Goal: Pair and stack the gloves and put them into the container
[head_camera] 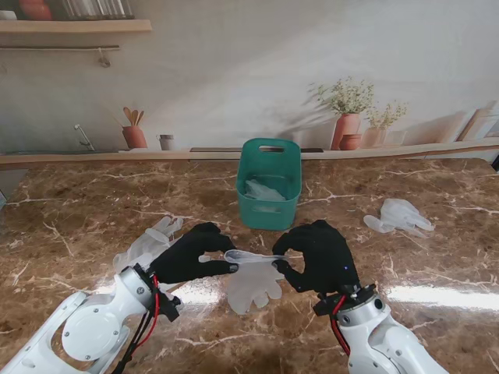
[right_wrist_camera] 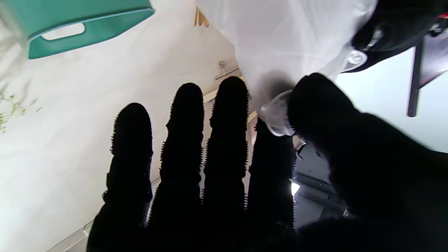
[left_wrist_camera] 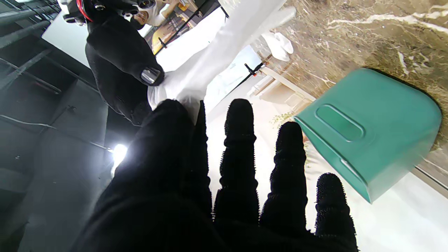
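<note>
Both hands, left [head_camera: 191, 253] and right [head_camera: 321, 255], are pinching one glove [head_camera: 253, 280] by its cuff; next, holding the cuff stretched open over the table.

The brown veined marble-look worktop [head_camera: 93, 226] is polished and glossy, throwing back bright glare near the arms. On it stands a teal moulded plastic container [head_camera: 269, 183], smooth with a soft sheen. The thin translucent white glove [head_camera: 253, 284] just nearer to me than the container looks like filmy, slightly shiny plastic, as do the pale gloves [head_camera: 148, 241] left of the container and the pale glove pile [head_camera: 399, 216] right of it. The left hand [head_camera: 191, 255] and right hand [head_camera: 321, 257] wear matt black knitted cloth, nubbly along the fingers [left_wrist_camera: 238, 147]. The white arm shells [head_camera: 90, 331] are smooth, glossy plastic.
</note>
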### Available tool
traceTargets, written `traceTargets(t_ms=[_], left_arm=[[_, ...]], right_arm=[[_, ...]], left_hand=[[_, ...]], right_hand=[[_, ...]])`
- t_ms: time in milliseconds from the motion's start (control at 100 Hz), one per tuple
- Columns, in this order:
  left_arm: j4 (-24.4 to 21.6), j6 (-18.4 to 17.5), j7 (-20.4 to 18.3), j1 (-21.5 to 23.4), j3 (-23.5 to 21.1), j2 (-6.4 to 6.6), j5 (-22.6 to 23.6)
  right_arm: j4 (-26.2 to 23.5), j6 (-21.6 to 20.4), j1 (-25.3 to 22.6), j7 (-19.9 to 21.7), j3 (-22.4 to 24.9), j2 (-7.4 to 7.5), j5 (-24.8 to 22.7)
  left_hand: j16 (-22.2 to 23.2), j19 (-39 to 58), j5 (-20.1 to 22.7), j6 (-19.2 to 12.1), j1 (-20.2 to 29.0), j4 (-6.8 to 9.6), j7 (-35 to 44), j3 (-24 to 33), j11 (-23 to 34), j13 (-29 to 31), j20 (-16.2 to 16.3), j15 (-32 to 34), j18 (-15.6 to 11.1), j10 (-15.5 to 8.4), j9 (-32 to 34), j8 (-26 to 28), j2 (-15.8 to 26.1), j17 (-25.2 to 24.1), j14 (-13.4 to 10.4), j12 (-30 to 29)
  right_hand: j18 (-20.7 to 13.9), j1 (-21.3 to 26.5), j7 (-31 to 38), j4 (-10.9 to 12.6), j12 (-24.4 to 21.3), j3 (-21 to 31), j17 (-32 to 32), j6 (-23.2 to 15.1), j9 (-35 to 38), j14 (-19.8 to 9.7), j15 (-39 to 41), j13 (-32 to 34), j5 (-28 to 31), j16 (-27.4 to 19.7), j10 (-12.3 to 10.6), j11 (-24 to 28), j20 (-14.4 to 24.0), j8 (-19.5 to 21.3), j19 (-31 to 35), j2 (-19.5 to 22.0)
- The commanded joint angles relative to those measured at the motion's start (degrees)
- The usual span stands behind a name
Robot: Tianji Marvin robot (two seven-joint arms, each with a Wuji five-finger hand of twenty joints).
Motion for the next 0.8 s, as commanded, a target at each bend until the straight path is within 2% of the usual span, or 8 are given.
traceTargets(t_ms=[0,40,260,390,480,610,720,790], left_arm=[[-1.96,-1.35,-1.3,1.74,-0.72,0.79,-0.15],[-2.73,-1.95,-2.04,2.45,-1.22,1.01,-0.35],[-6.31,-4.34,-6.88,6.17,-3.64,2.28,-3.54],[-7.36,-4.34,-10.71,7.41,-4.53,3.12,-6.7],[-7.42,-3.32,-13.27,7.62,-4.68,3.57,-8.77],[-5.97,-0.66,-17.23,6.61,-4.28,4.21,-10.58],[-3.28,1.87,-19.68,4.65,-3.0,4.57,-10.91],[-1.29,3.65,-19.89,3.02,-1.75,4.49,-10.56]], right_arm=[[-2.96,-1.45,-3.24,2.13,1.18,0.45,0.49],[-4.54,-2.5,-4.81,3.88,2.21,0.52,0.97],[-10.79,-7.61,-11.57,10.95,6.66,0.83,3.37],[-13.04,-10.53,-14.11,15.53,8.32,1.06,5.75],[-13.66,-11.6,-14.75,20.58,8.89,1.34,9.86],[-12.52,-9.9,-13.29,27.23,7.99,1.97,16.92],[-9.52,-5.53,-9.86,30.99,5.77,2.49,20.54],[-7.0,-2.13,-6.94,32.46,4.01,2.69,22.03]], left_hand=[[1.12,3.02,1.2,-3.4,0.28,0.91,4.53,5.99,0.98,2.61,-1.66,1.76,0.31,-1.0,3.03,-0.25,-0.18,-0.19,-0.36,1.26],[1.4,4.2,1.38,-2.91,-1.23,0.39,4.76,8.98,1.13,3.14,-2.19,2.16,0.51,-0.99,3.85,-0.65,-1.05,-0.35,-0.19,1.2],[1.59,6.32,2.69,-0.05,-3.6,-0.7,5.99,15.18,2.12,4.94,-3.21,2.98,1.45,-0.21,6.44,-2.9,-3.07,-0.27,0.38,0.05],[1.53,6.12,3.53,1.4,-3.47,-0.84,6.06,16.04,2.35,4.84,-3.54,2.95,1.51,0.67,7.29,-3.73,-3.37,-0.36,0.68,-0.36],[1.46,6.06,4.06,2.22,-3.38,-1.05,6.32,16.62,2.54,4.83,-3.63,2.86,1.5,1.39,7.88,-4.11,-3.66,-0.36,0.87,-0.8],[1.43,6.44,4.2,2.94,-4.18,-1.69,7.16,18.75,3.14,5.18,-3.77,3.12,1.59,2.0,8.2,-5.06,-4.1,-0.2,1.13,-2.28],[1.52,6.85,3.65,3.24,-4.02,-1.79,7.37,18.5,3.29,5.07,-3.75,3.29,1.54,2.11,7.7,-4.84,-3.67,-0.09,1.26,-2.38],[1.6,6.94,3.23,3.32,-3.69,-1.77,7.42,17.92,3.47,4.76,-3.89,3.41,1.55,2.11,7.18,-4.72,-3.35,-0.14,1.46,-2.36]], right_hand=[[0.2,-0.79,2.14,1.75,1.41,3.62,1.87,0.57,2.71,0.06,2.89,3.44,2.09,1.88,0.11,1.37,1.73,1.47,3.63,-0.74],[0.46,-0.82,2.26,1.9,1.41,3.78,2.79,0.83,3.67,0.41,4.07,4.62,2.35,2.39,0.54,1.52,1.95,1.49,5.17,-1.14],[1.1,-0.89,2.96,1.95,1.7,2.61,5.64,1.67,7.33,1.34,9.76,8.2,2.98,4.86,1.98,2.46,2.7,0.27,12.09,-0.75],[0.94,-1.72,3.41,2.11,2.11,1.41,6.18,1.81,8.14,1.37,11.63,8.8,3.26,5.66,2.34,3.28,2.85,0.23,13.84,0.95],[0.93,-2.17,3.81,2.47,2.06,0.85,6.4,1.94,8.38,1.47,12.31,8.97,3.59,5.97,2.61,3.54,2.84,0.49,14.41,1.86],[0.98,-2.16,4.04,2.97,1.8,0.01,6.14,2.2,8.36,1.74,12.76,8.77,3.68,6.17,2.85,3.76,2.67,0.74,14.69,2.93],[0.97,-2.22,4.23,3.36,1.5,-0.65,6.06,2.35,8.29,1.72,13.09,8.63,3.65,6.3,2.91,3.9,2.5,1.04,14.85,3.54],[0.92,-2.13,4.1,3.6,1.3,-1.09,5.59,2.27,7.95,1.78,13.06,8.15,3.44,6.27,2.93,3.97,2.3,1.13,14.7,3.97]])
